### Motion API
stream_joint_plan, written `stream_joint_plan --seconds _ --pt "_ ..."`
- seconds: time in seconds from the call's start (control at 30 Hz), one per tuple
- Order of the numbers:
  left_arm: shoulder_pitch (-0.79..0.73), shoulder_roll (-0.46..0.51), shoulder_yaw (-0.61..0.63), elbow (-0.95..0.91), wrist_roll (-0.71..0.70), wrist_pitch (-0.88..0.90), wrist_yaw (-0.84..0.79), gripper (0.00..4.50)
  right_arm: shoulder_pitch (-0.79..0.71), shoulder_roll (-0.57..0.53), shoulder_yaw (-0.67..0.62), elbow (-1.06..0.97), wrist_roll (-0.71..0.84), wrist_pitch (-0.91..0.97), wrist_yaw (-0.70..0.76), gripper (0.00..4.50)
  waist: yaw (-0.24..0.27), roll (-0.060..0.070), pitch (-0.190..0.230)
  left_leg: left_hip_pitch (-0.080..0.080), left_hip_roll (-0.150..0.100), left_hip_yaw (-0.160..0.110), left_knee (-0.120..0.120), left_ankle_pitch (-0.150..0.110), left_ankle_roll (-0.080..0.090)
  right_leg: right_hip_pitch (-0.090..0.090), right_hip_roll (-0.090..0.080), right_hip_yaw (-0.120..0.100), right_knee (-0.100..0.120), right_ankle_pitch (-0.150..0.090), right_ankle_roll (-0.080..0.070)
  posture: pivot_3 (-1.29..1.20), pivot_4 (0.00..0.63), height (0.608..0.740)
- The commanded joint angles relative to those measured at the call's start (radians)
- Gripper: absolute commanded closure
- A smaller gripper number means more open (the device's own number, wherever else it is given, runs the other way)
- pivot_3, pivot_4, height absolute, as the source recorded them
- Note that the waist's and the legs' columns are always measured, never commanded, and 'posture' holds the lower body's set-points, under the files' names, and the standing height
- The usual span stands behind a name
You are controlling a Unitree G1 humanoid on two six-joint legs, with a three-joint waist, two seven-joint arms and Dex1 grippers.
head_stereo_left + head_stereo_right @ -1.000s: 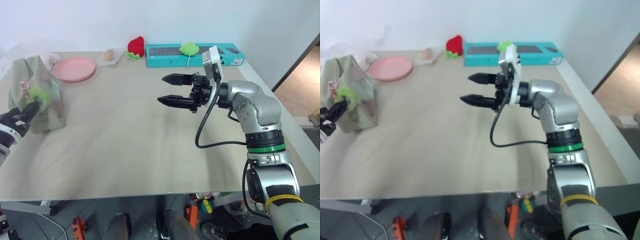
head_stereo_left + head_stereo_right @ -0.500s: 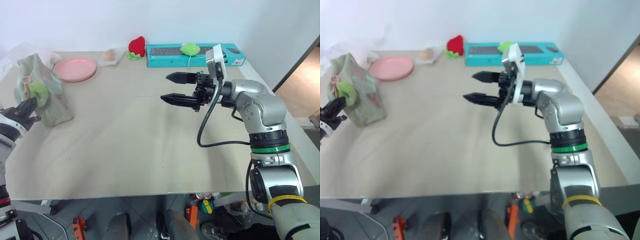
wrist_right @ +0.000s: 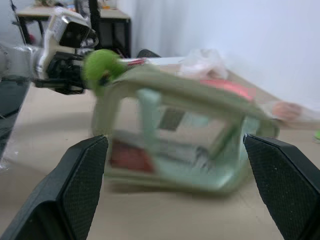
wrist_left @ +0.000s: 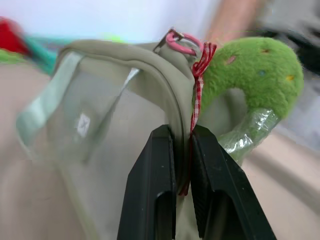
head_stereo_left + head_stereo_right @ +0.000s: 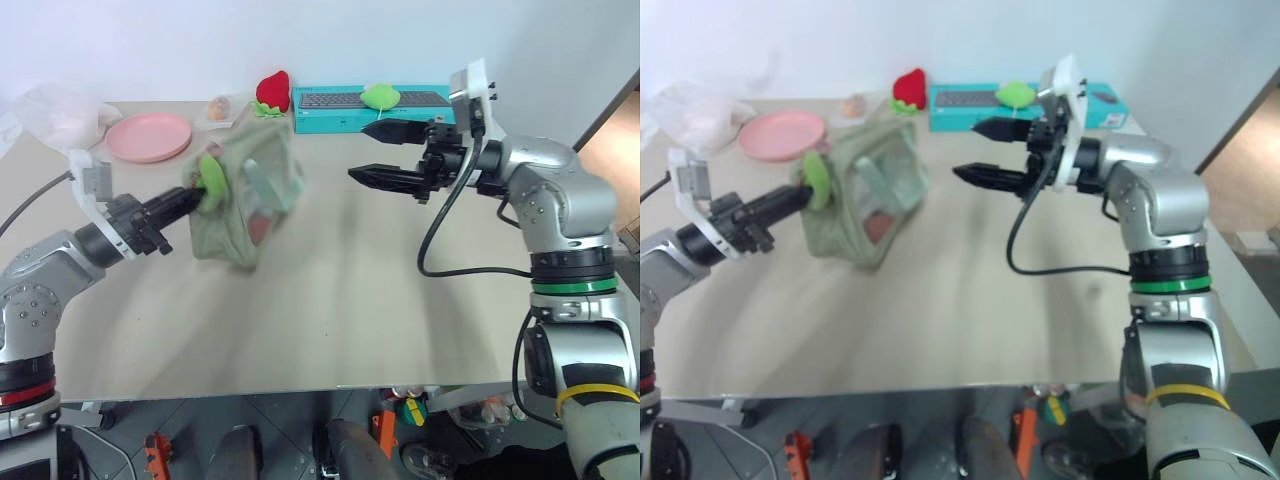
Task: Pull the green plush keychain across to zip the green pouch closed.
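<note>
Green fabric is pinched between the fingers of our left gripper (image 4: 181,165): they are pressed together on the top edge of the green pouch (image 5: 245,200) and on the thin red-and-white cord (image 4: 198,90) that hangs beside it. That cord leads to the green plush keychain (image 5: 210,174), which sits at the pouch's upper corner, right at the tips of our left fingers. A pink ring (image 4: 181,43) shows at the same corner, at the top of the cord.

We see the pouch tilted, in the middle of the beige table (image 5: 330,300), a little toward our left side, its clear front panel facing our right gripper (image 5: 385,152). Something red shows through the panel, low inside.

Our right gripper is held level above the table, pointing at the pouch from the other side, its two black fingers (image 3: 80,185) spread wide with nothing between them. It stands apart from the pouch, not touching it.

Along the far edge of the table we see a pink plate (image 5: 148,137), a whitish plastic bag (image 5: 55,108), a red strawberry plush (image 5: 271,92) and a teal keyboard box (image 5: 400,108) with a rounder green plush (image 5: 379,96) on top.
</note>
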Motion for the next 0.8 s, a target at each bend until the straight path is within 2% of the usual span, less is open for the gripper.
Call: stream_joint_plan --seconds 0.03,0.13,0.27,0.43,0.67,0.8 --pt "-0.038 0.124 -0.026 -0.053 -0.064 0.05 -0.26 4.08 -0.062 -0.066 -0.048 0.027 -0.018 -0.047 0.037 0.0 -0.002 0.0 0.0 0.0 0.0 0.0 0.0 0.0 0.0 0.0 0.001 0.0 0.0 -0.001 -0.001 0.0 0.15 0.74" --pt "-0.044 0.178 -0.035 -0.041 -0.091 0.075 -0.389 4.08 -0.075 -0.081 -0.053 0.041 -0.015 -0.054 0.051 0.0 -0.004 0.001 0.0 0.001 0.0 0.0 -0.001 0.0 0.0 0.0 0.002 0.0 0.0 -0.001 -0.002 0.0 0.15 0.74" --pt "-0.055 0.191 -0.009 -0.017 -0.138 0.102 -0.502 4.08 -0.077 -0.085 -0.06 0.033 -0.008 -0.048 0.064 0.0 -0.006 0.001 0.001 0.001 0.002 0.0 -0.001 0.0 0.0 0.0 0.004 0.0 0.0 -0.001 -0.003 0.0 0.15 0.74" --pt "-0.065 0.165 0.002 -0.01 -0.164 0.101 -0.522 4.08 -0.079 -0.087 -0.057 0.032 -0.011 -0.047 0.077 0.0 -0.006 0.001 0.001 0.001 0.003 -0.001 -0.001 0.0 0.0 0.0 0.003 -0.001 0.0 -0.001 -0.003 0.0 0.15 0.74" --pt "0.007 0.132 -0.125 0.199 0.128 -0.098 -0.523 4.08 -0.104 -0.096 -0.055 0.055 -0.018 -0.049 0.104 0.0 -0.002 0.002 0.001 0.003 0.002 0.0 0.0 0.0 0.0 0.001 0.003 0.0 0.001 -0.001 -0.004 0.0 0.15 0.74" --pt "-0.028 0.105 -0.182 0.379 0.285 -0.24 -0.522 4.08 -0.115 -0.094 -0.05 0.057 -0.02 -0.044 0.115 0.0 0.008 0.002 0.001 0.004 0.002 0.001 0.001 0.0 0.0 0.002 0.001 0.0 0.001 0.0 -0.004 0.0 0.15 0.74"
